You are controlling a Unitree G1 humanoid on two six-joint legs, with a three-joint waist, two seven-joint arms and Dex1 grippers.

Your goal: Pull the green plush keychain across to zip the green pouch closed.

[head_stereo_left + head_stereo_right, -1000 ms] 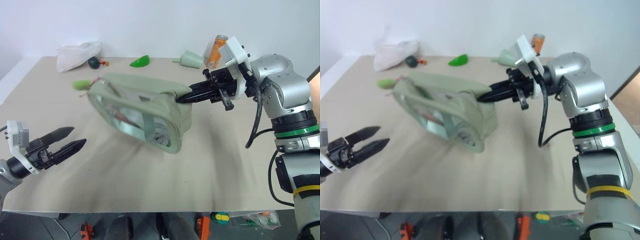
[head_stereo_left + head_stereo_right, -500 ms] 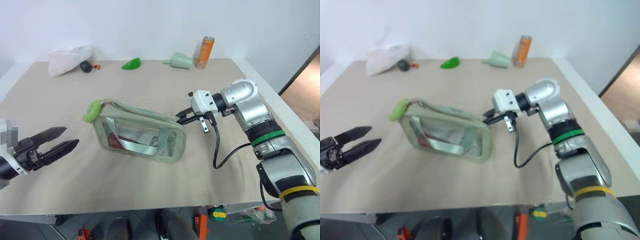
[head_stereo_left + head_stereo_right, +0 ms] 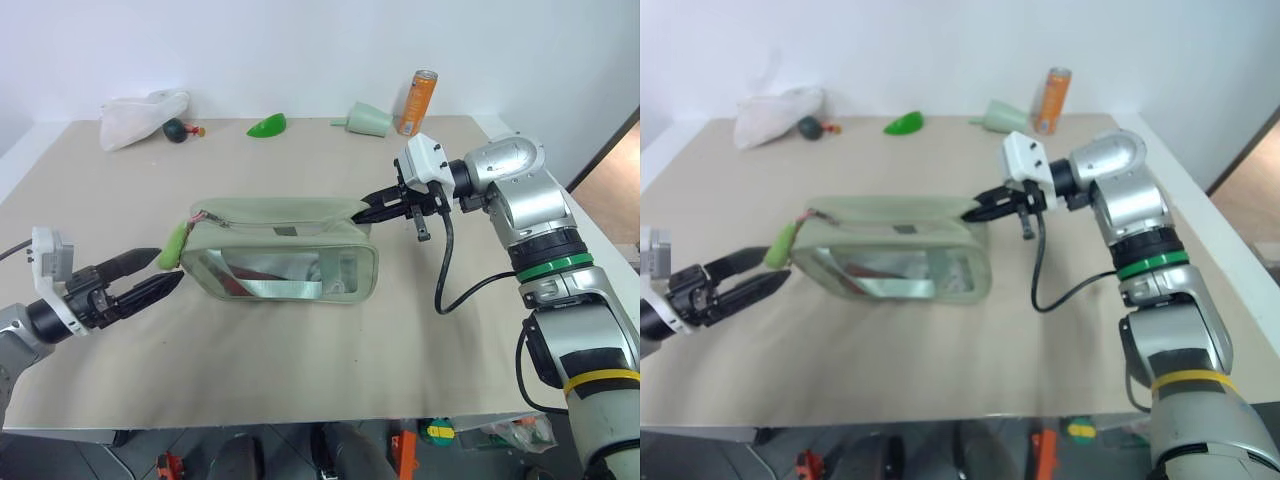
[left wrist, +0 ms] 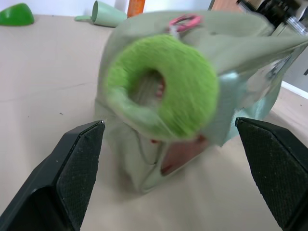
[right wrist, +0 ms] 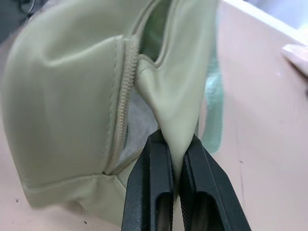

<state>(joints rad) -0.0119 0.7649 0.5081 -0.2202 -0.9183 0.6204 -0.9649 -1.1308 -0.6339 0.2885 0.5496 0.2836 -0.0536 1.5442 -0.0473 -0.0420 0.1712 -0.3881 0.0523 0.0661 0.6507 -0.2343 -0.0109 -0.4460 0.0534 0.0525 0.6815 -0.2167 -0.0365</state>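
Large pale sage-green rectangular fabric pouch with clear plastic side panel standing upright near mid-table on the beige tabletop, long side facing the camera, pale green strap lying across the clear panel; zipper along the top not fully run, a gap in the seam visible from the right wrist view. Right gripper at the pouch's right top corner, black fingers pinched tight on a fold of the pouch fabric, corner drawn up into a peak between them. Small bright lime-green fuzzy ring-shaped keychain hanging at the pouch's left end on a short pinkish cord, resting against the end wall. Left gripper low over the table at the left, pointing toward that end, jaws spread wide and holding nothing, fingertips just beside the ring; in the left wrist view the ring sits between the two spread fingers, contact not discernible. Along the far edge of the table, well apart from the pouch: crumpled white cloth bag, small dark round object beside it, glossy bright green leaf-shaped piece, pale green cone-shaped funnel on its side, orange drink can standing upright next to the funnel
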